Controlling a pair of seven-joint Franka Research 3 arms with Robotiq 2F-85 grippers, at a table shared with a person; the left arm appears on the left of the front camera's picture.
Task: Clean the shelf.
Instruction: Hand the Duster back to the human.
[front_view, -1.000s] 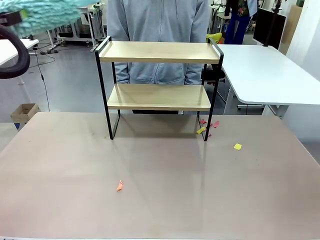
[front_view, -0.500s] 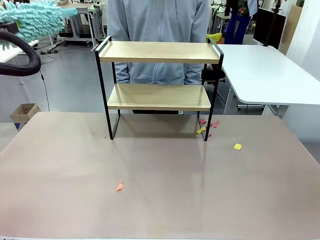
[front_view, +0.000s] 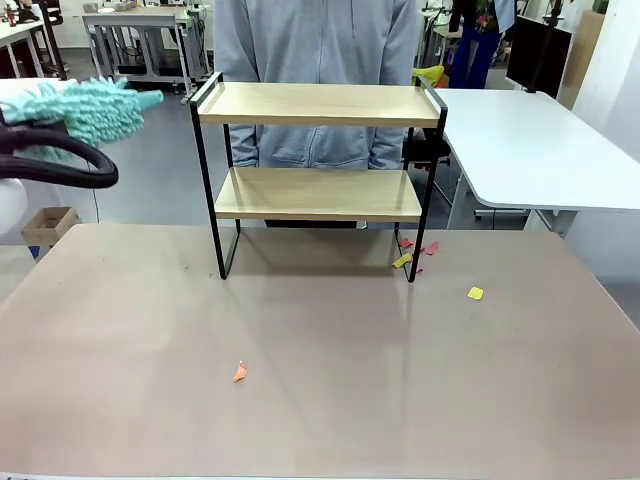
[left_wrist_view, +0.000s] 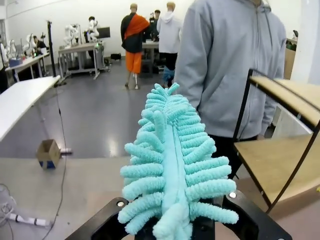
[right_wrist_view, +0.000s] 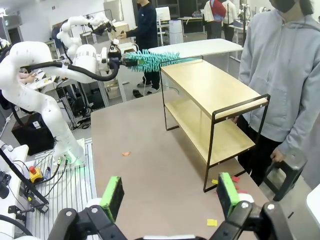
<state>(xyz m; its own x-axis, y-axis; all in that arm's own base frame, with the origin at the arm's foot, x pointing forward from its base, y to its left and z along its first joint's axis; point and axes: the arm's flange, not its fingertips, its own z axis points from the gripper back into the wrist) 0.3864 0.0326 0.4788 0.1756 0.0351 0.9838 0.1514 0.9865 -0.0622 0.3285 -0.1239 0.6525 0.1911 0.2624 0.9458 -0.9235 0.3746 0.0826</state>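
Front view: the counter (front_view: 320, 380) spreads wide and brown, and the shelf (front_view: 318, 176) stands at its far middle, both wooden boards bare, with a person in a grey hooded top (front_view: 318, 60) just behind it. In the right wrist view the left arm (right_wrist_view: 45, 70) reaches from the counter's left side toward the shelf's far end. The left gripper (right_wrist_view: 114, 59) has its fingers clamped on the base of a teal fluffy duster (front_view: 88, 108), whose tip hangs in the air just left of the shelf's top board, apart from it. The right gripper (right_wrist_view: 170, 195), seen from its own wrist, hangs high over the counter with its green-padded fingers (right_wrist_view: 113, 196) spread wide and nothing between them. Small paper scraps lie on the counter: red and yellow bits (front_view: 412, 252) by the shelf's right leg, a yellow scrap (front_view: 475, 293) farther right, an orange scrap (front_view: 240, 372) nearer the front.
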